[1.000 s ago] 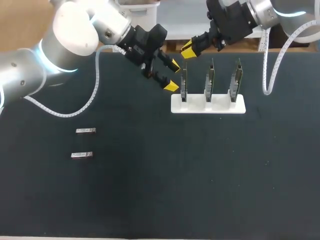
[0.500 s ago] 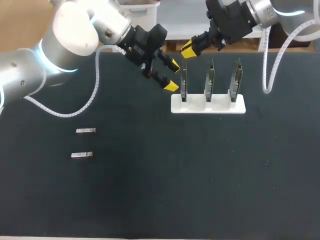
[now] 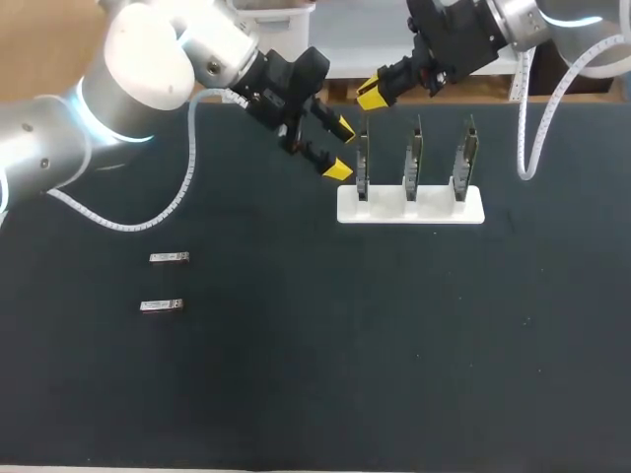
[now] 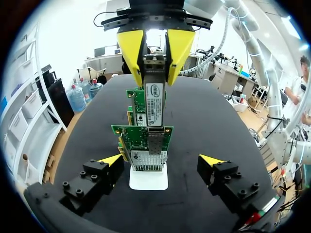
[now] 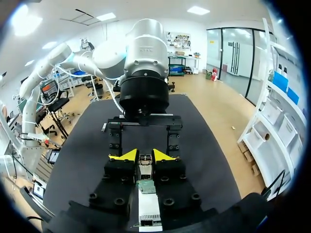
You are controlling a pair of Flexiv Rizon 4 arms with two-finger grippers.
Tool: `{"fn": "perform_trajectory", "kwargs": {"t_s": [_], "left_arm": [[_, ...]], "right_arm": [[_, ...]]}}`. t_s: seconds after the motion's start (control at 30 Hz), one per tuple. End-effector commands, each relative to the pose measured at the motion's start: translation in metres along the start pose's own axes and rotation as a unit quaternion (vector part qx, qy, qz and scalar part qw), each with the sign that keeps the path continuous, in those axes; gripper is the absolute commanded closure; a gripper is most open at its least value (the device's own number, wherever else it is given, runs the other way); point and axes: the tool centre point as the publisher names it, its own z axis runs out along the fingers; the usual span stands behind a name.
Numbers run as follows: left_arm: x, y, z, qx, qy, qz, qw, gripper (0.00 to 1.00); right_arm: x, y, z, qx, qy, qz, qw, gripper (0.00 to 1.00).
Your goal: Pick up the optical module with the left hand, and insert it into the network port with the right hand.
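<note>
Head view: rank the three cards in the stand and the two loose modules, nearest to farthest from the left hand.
1. Leftmost card, right beside the left hand.
2. Middle card, one slot along.
3. Rightmost card, the far slot.
4. Upper module, far off to the view's left.
5. Lower module, just below it.

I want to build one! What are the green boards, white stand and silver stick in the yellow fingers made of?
Green boards: likely fibreglass circuit board, matte green with tiny soldered parts. White stand: probably plastic, smooth. Silver stick: looks like metal, dull grey shine.
</note>
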Motion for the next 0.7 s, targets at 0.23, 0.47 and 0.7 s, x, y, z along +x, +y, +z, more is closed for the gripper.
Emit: {"fn": "perform_trajectory", "kwargs": {"t_s": [0.23, 0.47, 0.7], "left_arm": [[-0.0005, 0.0015, -0.0001, 0.001, 0.002, 0.000, 1.000, 0.00], [-0.0005, 0.0015, -0.0001, 0.001, 0.002, 0.000, 1.000, 0.00], [-0.0005, 0.0015, -0.0001, 0.001, 0.002, 0.000, 1.000, 0.00]], "right_arm": [[0.0022, 0.0002, 0.0015, -0.002, 0.006, -0.003, 1.000, 1.00], [0.0046, -0.0002, 0.0027, -0.002, 0.012, -0.004, 1.000, 1.00], [0.0070, -0.0008, 0.0035, -0.005, 0.014, -0.002, 1.000, 1.00]]}}
